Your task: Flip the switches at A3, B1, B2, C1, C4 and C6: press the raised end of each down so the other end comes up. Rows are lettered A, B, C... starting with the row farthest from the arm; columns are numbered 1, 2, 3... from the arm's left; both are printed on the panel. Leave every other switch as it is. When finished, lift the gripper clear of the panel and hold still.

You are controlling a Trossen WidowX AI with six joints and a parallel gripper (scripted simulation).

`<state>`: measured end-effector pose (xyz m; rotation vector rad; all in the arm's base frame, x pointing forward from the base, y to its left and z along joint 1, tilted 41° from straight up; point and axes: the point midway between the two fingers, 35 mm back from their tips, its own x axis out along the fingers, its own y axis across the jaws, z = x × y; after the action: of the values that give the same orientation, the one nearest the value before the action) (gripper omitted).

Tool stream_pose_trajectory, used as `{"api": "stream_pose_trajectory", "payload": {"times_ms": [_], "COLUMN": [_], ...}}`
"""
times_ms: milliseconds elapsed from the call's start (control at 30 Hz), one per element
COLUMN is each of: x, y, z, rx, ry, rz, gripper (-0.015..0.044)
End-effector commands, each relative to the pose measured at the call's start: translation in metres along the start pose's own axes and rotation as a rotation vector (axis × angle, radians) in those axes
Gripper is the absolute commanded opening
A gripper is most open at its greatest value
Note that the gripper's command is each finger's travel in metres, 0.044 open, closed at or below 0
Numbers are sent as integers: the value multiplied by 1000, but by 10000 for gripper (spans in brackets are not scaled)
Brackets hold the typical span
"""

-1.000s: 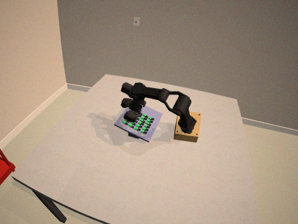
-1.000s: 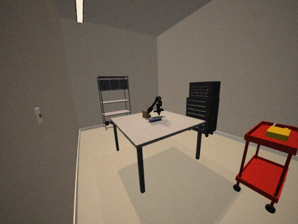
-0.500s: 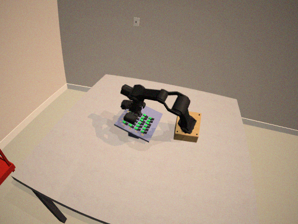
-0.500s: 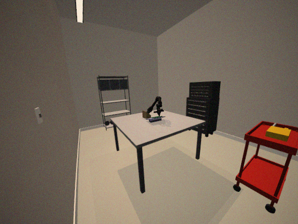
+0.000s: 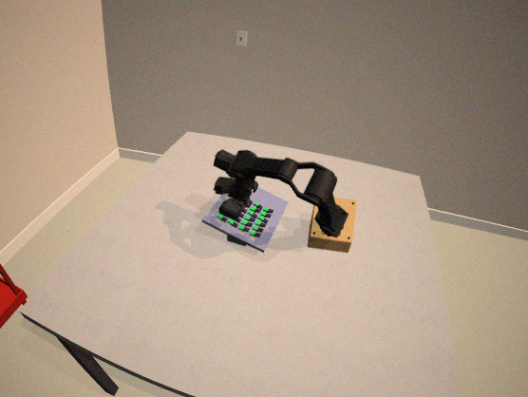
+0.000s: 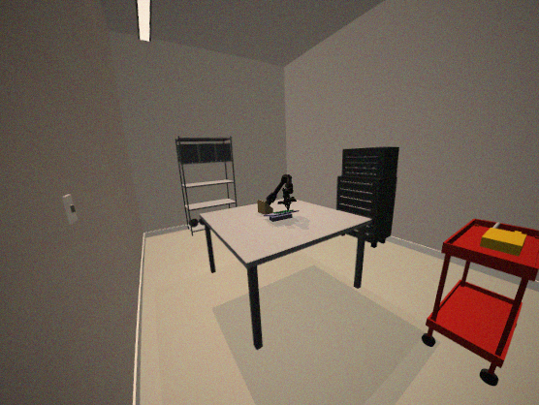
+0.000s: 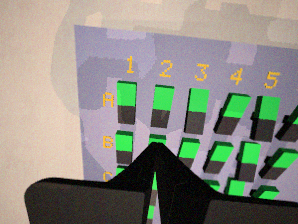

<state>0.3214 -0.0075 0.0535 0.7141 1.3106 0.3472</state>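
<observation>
Wrist view: my pincer [image 5: 231, 209] [image 6: 288, 209] [image 7: 156, 147], tips pressed together, covers part of switch B2 [image 7: 158, 137], lower centre; B2's long axis runs roughly up-down, green end toward frame top.

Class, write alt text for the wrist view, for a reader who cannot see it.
A closed black gripper points at a blue panel, its tip covering part of the switch at B2. Green-and-black switches stand in rows, with yellow numbers 1 to 5 and letters A to C visible.

Top looks steeply down, exterior stands farther back (both catch the table [image 5: 304, 294] [image 6: 291, 233]), wrist peers closely.
</observation>
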Motion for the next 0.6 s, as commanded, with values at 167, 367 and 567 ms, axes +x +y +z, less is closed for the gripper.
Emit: {"api": "stream_pose_trajectory", "payload": {"times_ms": [167,367,567], "x": [1,2,3], "y": [0,0,0], "z": [0,0,0], "rx": [5,5,5], "ry": [-1,-1,-1], "rz": [-1,-1,-1], "gripper": [0,0,0]}}
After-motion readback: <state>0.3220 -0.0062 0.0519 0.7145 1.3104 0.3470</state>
